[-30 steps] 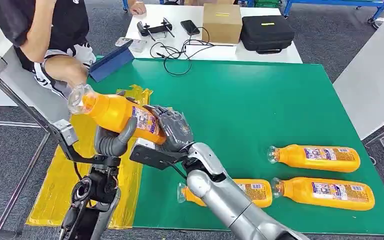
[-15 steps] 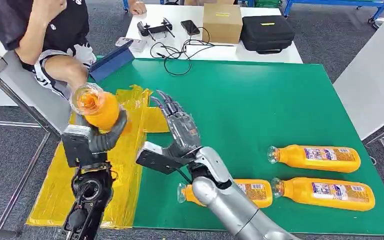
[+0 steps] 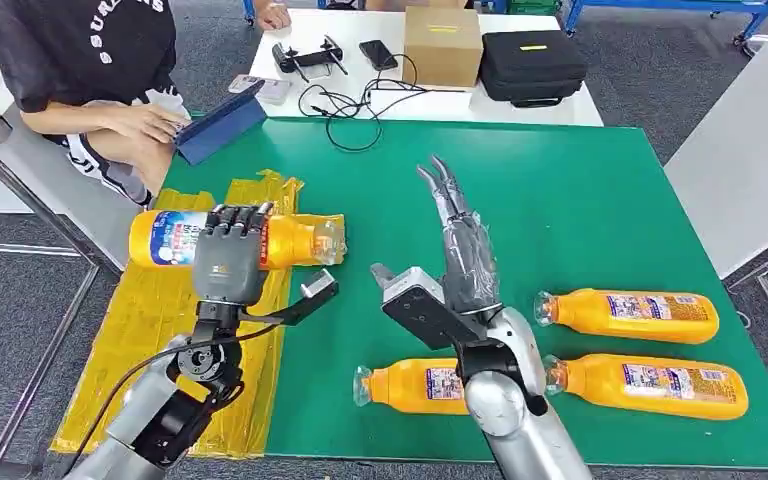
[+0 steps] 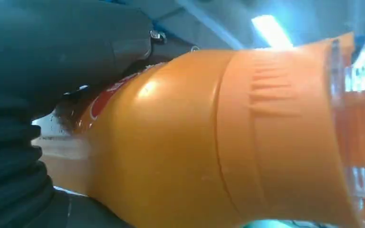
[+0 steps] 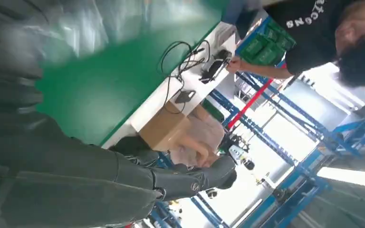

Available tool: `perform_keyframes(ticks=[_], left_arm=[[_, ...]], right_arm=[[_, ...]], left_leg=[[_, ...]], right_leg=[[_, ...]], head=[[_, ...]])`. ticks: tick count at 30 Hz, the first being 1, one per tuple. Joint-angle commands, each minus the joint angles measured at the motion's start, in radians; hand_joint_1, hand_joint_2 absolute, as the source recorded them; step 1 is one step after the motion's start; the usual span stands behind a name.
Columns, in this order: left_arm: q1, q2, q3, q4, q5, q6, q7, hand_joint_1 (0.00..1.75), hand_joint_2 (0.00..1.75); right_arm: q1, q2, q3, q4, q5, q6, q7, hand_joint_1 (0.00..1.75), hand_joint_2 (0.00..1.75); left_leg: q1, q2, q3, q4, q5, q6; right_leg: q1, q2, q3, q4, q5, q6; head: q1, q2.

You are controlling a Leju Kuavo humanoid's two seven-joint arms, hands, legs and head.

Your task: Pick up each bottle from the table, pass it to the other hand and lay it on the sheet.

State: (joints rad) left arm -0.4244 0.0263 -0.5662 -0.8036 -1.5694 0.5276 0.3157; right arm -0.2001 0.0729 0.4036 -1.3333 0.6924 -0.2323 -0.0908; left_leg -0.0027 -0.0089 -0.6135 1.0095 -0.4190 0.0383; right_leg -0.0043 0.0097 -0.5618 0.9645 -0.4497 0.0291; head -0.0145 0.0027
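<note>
Orange bottle (image 3: 230, 241), gripped sideways by the left hand (image 3: 228, 262), is hovering over the yellow sheet (image 3: 140, 340) while the right hand (image 3: 460, 245) is spreading empty; releasing too high risks rolling onto the green worktop (image 3: 560, 200).

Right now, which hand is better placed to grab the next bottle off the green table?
Right. The right hand is open and empty above the green table, near three lying bottles. The left hand grips a bottle over the yellow sheet.
</note>
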Motion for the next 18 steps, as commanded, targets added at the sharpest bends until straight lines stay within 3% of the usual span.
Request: perform_keyframes(ticks=[1,7,8,9,10,12,13,14,18], left_arm=[[-0.072,-0.019,0.010,0.274,-0.001,0.008,-0.152,1.75,1.75],[-0.068,-0.041,0.042,0.295,-0.001,0.015,-0.177,1.75,1.75],[-0.068,-0.041,0.042,0.295,-0.001,0.015,-0.177,1.75,1.75],[-0.068,-0.045,0.045,0.297,-0.001,0.008,-0.167,1.62,1.75],[-0.069,-0.045,0.042,0.300,-0.001,0.003,-0.156,1.12,1.75],[-0.068,-0.046,0.041,0.303,-0.001,-0.003,-0.146,1.12,1.75],[-0.068,-0.046,0.041,0.303,-0.001,-0.003,-0.146,0.09,1.75],[-0.067,-0.049,0.051,0.309,-0.001,-0.012,-0.146,0.00,1.75],[-0.063,-0.056,0.069,0.329,-0.001,-0.030,-0.122,0.00,1.75]], right_arm=[[0.034,-0.022,-0.044,-0.043,0.013,0.017,0.008,0.00,1.75],[0.027,-0.016,-0.038,-0.046,0.041,0.046,0.023,0.00,1.75],[0.027,-0.016,-0.038,-0.046,0.041,0.046,0.023,0.00,0.00],[0.023,-0.015,-0.035,-0.045,0.058,0.066,0.032,0.00,0.00],[0.023,-0.013,-0.033,-0.045,0.065,0.075,0.034,0.00,0.00],[0.026,-0.011,-0.030,-0.044,0.073,0.085,0.036,0.00,0.00],[0.026,-0.011,-0.030,-0.044,0.073,0.085,0.036,0.00,0.00],[0.027,-0.012,-0.028,-0.043,0.081,0.094,0.036,0.00,0.00],[0.042,-0.029,0.009,-0.039,0.117,0.161,0.026,0.00,0.00]], left_leg=[[0.000,-0.001,0.006,-0.002,-0.002,-0.002],[0.000,-0.001,0.005,-0.001,-0.002,-0.002],[0.001,-0.001,0.007,-0.002,-0.002,-0.003],[0.000,-0.001,0.005,-0.001,-0.002,-0.002],[0.000,-0.001,0.006,-0.002,-0.002,-0.002],[0.000,-0.001,0.006,-0.001,-0.003,-0.002],[0.000,-0.001,0.004,-0.001,-0.002,-0.002],[0.000,-0.001,0.007,-0.002,-0.003,-0.002],[0.001,-0.001,0.006,-0.001,-0.002,-0.002]], right_leg=[[0.000,-0.002,0.007,-0.002,-0.002,-0.001],[0.000,-0.002,0.005,-0.001,-0.002,0.000],[0.001,-0.002,0.007,-0.002,-0.003,-0.001],[0.001,-0.002,0.005,-0.001,-0.002,0.000],[0.001,-0.002,0.006,-0.002,-0.002,0.000],[0.001,-0.002,0.007,-0.002,-0.003,0.000],[0.000,-0.001,0.004,-0.001,-0.002,0.000],[0.001,-0.002,0.008,-0.003,-0.003,0.000],[0.001,-0.002,0.006,-0.002,-0.002,0.000]], head=[[0.000,0.000],[0.000,0.000],[0.000,0.000],[0.000,0.000],[0.000,0.000],[0.000,0.000],[0.000,0.000],[0.000,0.000],[0.000,0.000]])
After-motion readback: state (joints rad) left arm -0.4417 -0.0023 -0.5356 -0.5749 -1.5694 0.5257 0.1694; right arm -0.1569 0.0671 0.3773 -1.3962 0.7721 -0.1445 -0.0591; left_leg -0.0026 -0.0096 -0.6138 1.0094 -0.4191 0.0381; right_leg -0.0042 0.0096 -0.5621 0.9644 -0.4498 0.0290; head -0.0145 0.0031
